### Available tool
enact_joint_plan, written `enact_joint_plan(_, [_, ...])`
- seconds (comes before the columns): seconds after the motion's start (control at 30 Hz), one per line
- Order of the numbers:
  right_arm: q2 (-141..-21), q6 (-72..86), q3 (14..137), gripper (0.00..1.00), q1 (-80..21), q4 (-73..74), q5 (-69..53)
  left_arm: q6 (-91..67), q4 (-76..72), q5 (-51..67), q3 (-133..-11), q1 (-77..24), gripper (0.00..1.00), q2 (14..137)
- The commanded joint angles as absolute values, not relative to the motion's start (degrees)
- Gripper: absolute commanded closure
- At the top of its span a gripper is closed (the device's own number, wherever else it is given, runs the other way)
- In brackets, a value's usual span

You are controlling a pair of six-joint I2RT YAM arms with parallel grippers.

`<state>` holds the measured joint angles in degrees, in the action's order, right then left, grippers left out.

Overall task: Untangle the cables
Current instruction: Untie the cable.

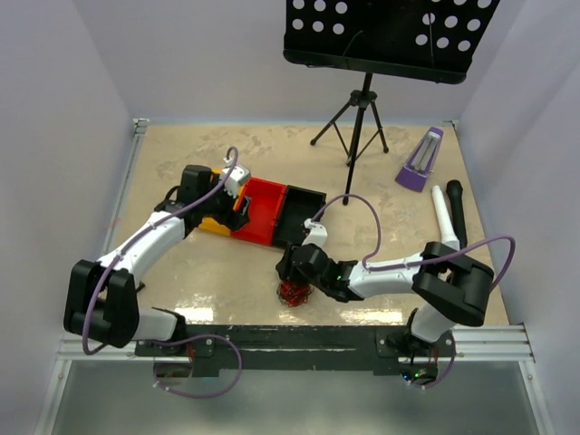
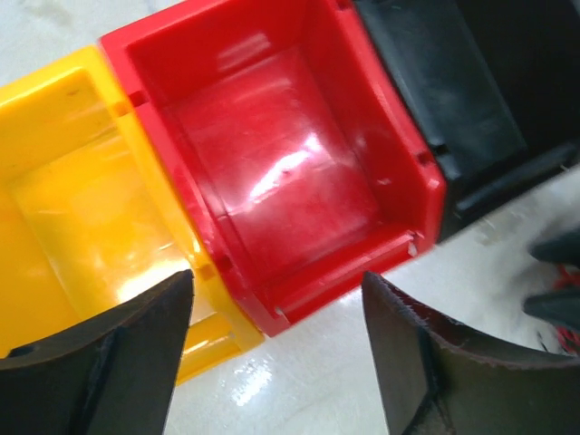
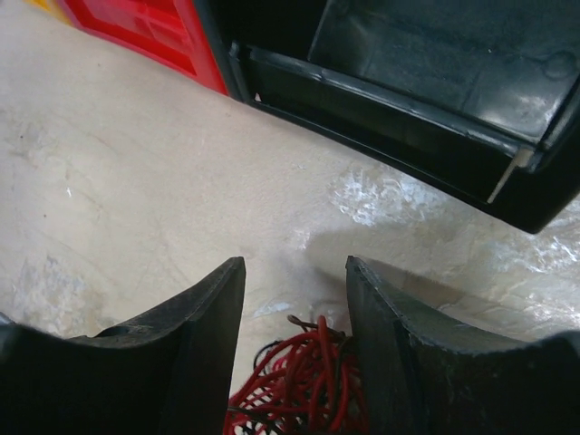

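Note:
The cables (image 1: 293,292) are a small tangle of thin red and dark wires on the table near the front edge, in front of the black bin. My right gripper (image 1: 294,268) is low over them. In the right wrist view the tangle (image 3: 308,385) lies between its fingers (image 3: 204,326), which stand apart, and touches the right-hand one. My left gripper (image 1: 237,194) hovers open and empty over the red bin (image 1: 261,210). In the left wrist view its fingers (image 2: 127,344) frame the bin's front edge (image 2: 344,281) and bare table.
A yellow bin (image 1: 215,225), the red bin and a black bin (image 1: 299,213) stand in a row mid-table. A music stand (image 1: 362,100) is at the back, a purple metronome (image 1: 420,161) back right, and a white and black tool (image 1: 444,213) at the right.

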<state>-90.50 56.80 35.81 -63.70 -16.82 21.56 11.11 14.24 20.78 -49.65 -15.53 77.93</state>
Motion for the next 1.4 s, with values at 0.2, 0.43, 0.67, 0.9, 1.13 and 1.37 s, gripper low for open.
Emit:
enact_joint_plan(0.2, [-80.7, 52.7, 41.2, 0.33, -62.1, -8.3, 27.8, 30.7, 29.8, 36.6, -50.4, -18.5, 0.06, 63.0])
enact_joint_plan(0.43, [-72.7, 58.3, 37.7, 0.28, -62.1, -0.1, 24.6, 51.9, 46.0, 34.2, -53.6, -24.7, 0.04, 58.6])
enact_joint_plan(0.67, [-70.2, 62.1, 34.8, 0.35, -62.1, 2.3, 20.6, 66.6, 41.1, 39.5, -46.0, -33.6, 0.03, 52.4])
enact_joint_plan(0.9, [-60.4, 62.4, 31.7, 0.41, -62.1, 8.0, 18.0, 75.5, 32.1, 41.7, -37.2, -45.3, 0.09, 52.6])
enact_joint_plan(1.13, [-61.5, 59.8, 27.3, 0.45, -62.2, 0.5, 10.9, 90.7, 32.0, 43.0, -33.3, -49.8, 0.15, 56.3])
enact_joint_plan(1.37, [-67.4, 56.3, 28.2, 0.45, -62.1, -3.6, 9.2, 95.9, 28.2, 41.6, -31.5, -53.9, 0.45, 60.5])
